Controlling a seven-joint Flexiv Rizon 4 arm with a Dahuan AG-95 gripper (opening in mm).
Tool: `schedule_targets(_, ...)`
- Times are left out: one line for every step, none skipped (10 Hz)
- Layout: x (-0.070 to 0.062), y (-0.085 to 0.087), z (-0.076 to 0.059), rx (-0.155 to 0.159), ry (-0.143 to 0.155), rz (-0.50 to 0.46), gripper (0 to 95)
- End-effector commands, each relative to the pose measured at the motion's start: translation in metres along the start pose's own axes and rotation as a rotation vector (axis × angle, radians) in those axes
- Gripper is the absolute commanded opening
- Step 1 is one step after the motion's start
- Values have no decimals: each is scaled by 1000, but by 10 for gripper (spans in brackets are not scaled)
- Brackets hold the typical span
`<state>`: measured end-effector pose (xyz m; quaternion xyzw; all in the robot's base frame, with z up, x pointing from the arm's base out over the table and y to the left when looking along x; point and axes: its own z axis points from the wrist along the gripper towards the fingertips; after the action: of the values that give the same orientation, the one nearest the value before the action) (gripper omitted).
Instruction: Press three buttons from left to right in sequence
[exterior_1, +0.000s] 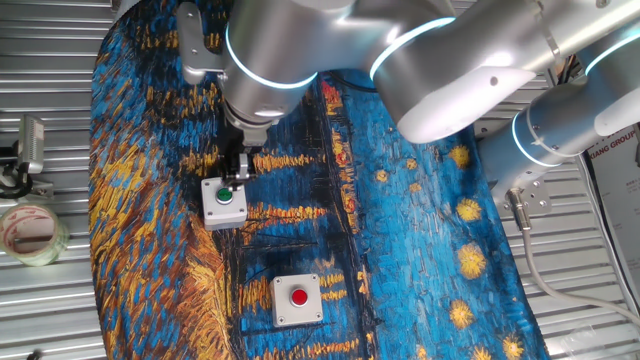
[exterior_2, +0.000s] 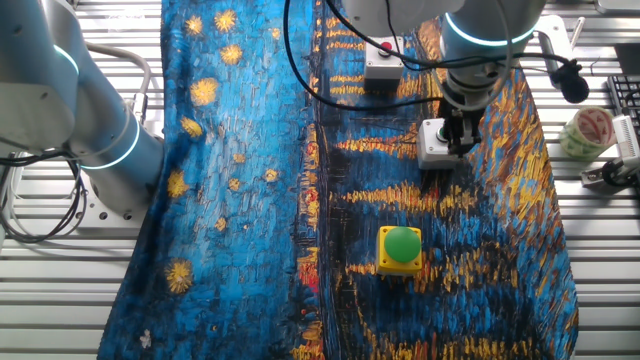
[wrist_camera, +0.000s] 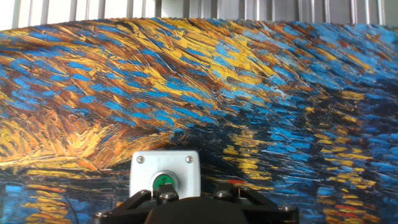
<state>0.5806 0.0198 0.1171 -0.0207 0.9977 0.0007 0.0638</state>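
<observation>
I've got the claw (exterior_1: 233, 172) right over the middle box w/ small green button (exterior_1: 225, 195), mid-bench; step 2 I reckon. Claw's partly open. Next: red-button box (exterior_1: 298, 298).

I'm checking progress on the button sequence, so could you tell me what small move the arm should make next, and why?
Probably a short push straight down. The gripper is poised right over the grey-white box with the small green button, the middle one, between the yellow box and the red-button box. It is not touching the button yet.
</observation>
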Motion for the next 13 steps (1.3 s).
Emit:
schedule_targets(0, 0, 0, -1, 1, -1, 380)
schedule_targets(0, 0, 1, -1, 1, -2, 380)
schedule_targets(0, 0, 2, -2, -1, -1, 380)
schedule_targets(0, 0, 4, -2, -2, -3, 380)
schedule_targets(0, 0, 5, -3, -2, -2, 380)
schedule_targets(0, 0, 6, -3, -3, -3, 380)
schedule_targets(1, 0, 7, -3, -3, -5, 380)
schedule_targets(1, 0, 8, -4, -4, -6, 380)
schedule_targets(1, 0, 9, -5, -5, -6, 380)
schedule_targets(1, 0, 10, -5, -6, -6, 380)
schedule_targets(1, 0, 11, -5, -6, -5, 380)
schedule_targets(1, 0, 11, -5, -5, -7, 380)
schedule_targets(1, 0, 13, -5, -6, -6, 380)
